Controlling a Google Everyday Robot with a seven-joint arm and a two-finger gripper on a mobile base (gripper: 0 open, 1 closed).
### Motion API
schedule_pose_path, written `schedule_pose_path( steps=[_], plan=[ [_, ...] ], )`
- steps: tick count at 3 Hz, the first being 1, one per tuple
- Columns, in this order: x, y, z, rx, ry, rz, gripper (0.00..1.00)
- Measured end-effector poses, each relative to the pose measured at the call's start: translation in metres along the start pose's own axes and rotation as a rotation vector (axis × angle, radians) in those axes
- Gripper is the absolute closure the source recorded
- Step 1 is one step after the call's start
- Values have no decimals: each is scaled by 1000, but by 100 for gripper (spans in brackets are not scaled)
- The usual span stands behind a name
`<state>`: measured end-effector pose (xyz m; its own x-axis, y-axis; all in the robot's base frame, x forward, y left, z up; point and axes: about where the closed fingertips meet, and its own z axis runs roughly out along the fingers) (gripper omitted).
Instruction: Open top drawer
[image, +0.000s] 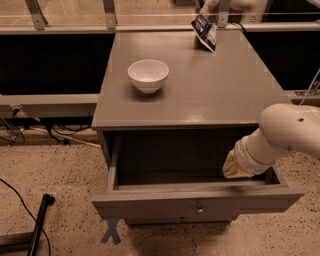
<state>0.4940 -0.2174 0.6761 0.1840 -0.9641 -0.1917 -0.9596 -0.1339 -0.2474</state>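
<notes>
Speckled stone floor under a grey wooden cabinet (215, 85) with a white ceramic bowl (148, 75) on top. Its wide grey top drawer (150, 202) with the small round metal knob sits pulled out. The yellowish gripper (233, 168) is inside at the right, and honestly I can't tell if it's spread or closed.

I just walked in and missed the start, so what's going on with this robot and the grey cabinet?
The robot's white arm reaches in from the right, and its yellowish pincer is inside the wide grey wooden top drawer, near its right side. That drawer is pulled well out, its small round metal knob facing front. On the grey cabinet top, a white ceramic bowl and a dark snack packet sit clear of the arm.
</notes>
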Motion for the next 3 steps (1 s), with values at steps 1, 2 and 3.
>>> schedule_pose_path(
  steps=[1,2,3],
  plan=[
    [12,2,26,-40,10,29,100],
    [16,10,43,-94,5,35,100],
    [13,32,56,-175,-21,33,100]
  ],
)
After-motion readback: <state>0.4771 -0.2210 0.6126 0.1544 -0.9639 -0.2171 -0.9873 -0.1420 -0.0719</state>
